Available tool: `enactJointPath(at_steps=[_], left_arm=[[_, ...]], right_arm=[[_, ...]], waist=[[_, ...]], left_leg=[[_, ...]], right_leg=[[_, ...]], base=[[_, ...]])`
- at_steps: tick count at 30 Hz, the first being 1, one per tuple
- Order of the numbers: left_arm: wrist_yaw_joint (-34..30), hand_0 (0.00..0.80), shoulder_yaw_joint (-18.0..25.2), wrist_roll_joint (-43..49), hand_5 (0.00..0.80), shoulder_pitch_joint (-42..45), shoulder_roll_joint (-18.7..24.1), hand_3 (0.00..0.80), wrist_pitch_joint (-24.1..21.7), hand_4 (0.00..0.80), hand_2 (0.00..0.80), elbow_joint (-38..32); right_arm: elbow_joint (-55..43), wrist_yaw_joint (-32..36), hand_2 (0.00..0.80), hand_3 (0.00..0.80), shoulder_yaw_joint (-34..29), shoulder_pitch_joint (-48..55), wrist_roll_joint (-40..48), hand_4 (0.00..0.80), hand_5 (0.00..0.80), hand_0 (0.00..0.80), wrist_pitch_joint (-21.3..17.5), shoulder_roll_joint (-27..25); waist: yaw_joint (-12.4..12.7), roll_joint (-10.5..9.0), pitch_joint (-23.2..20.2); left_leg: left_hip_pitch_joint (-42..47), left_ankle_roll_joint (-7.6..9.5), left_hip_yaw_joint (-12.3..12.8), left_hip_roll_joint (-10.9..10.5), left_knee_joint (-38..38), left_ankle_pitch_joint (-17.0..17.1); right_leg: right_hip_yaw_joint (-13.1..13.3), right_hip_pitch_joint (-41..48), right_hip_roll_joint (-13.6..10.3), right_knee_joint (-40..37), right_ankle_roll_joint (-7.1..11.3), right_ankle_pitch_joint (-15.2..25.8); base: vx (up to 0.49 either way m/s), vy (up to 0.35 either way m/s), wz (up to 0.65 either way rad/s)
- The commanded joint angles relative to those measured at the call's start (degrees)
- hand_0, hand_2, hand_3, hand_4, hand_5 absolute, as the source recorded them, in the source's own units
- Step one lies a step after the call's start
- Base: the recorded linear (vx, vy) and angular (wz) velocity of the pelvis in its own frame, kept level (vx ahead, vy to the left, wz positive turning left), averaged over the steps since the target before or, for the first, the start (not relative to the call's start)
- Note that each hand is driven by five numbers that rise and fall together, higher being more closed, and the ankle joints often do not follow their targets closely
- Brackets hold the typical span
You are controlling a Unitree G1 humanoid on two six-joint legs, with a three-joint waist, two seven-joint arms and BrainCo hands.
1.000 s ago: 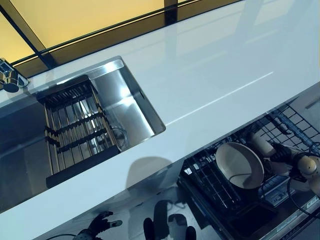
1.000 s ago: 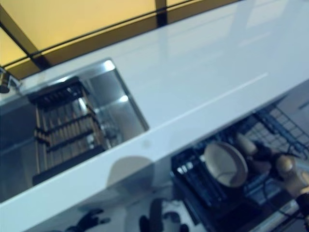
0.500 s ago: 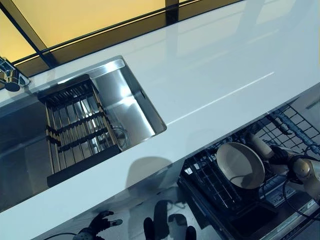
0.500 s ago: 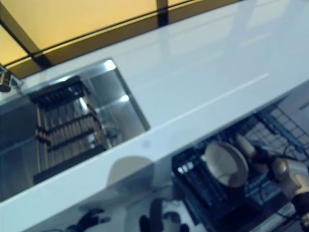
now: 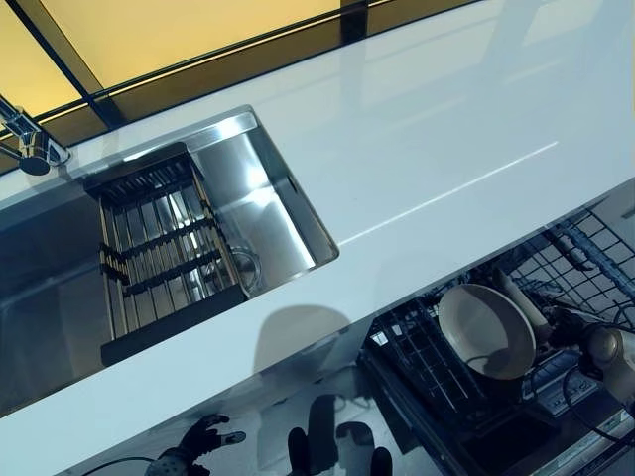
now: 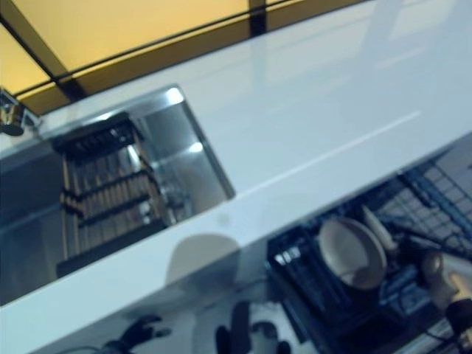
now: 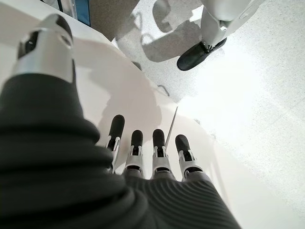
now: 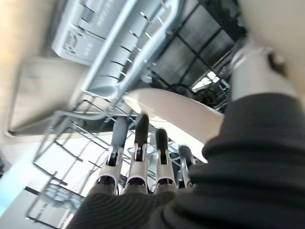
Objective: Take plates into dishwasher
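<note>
No text, label, number or sign can be read in any view. The white label-like patches on the dark dishwasher rack (image 5: 417, 347), just left of the cream plate (image 5: 486, 330), are too small to make out.
</note>
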Motion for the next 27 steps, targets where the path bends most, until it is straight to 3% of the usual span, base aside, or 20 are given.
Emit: enactJointPath(at_steps=[1, 18, 27], left_arm=[[-0.2, 0.000, 1.1, -0.1, 0.000, -1.9, 0.2, 0.000, -0.3, 0.000, 0.000, 0.2], [-0.9, 0.000, 2.8, 2.2, 0.000, 0.5, -0.3, 0.000, -0.4, 0.000, 0.000, 3.0], [0.4, 0.000, 4.0, 3.5, 0.000, 1.6, -0.6, 0.000, 0.4, 0.000, 0.000, 5.9]], right_arm=[[-1.1, -0.4, 0.000, 0.000, -1.5, -1.8, 1.9, 0.000, 0.000, 0.000, 1.0, -3.8], [-5.4, 5.5, 0.000, 0.000, -10.2, 4.1, 3.5, 0.000, 0.000, 0.000, 3.1, -9.8], [-6.0, 2.7, 0.000, 0.000, -15.8, 7.2, 10.1, 0.000, 0.000, 0.000, 4.9, -12.8]], waist=[[0.1, -3.25, -0.4], [-0.7, -8.19, -5.3], [-1.1, -10.51, -8.4]], left_leg=[[1.6, -1.84, -0.1, -0.6, 0.2, -3.5], [4.8, -1.00, 1.4, -0.3, -0.2, -4.9], [6.4, -0.44, 1.7, 0.1, -0.3, -5.7]], right_leg=[[1.2, -4.4, -0.3, 0.0, 3.60, 7.2], [3.2, -1.2, 0.9, -0.8, 4.05, 6.8], [4.3, 0.5, 1.5, -1.3, 4.44, 6.7]], base=[[0.049, 0.026, -0.02], [0.058, 0.038, -0.02], [0.063, 0.009, -0.05]])
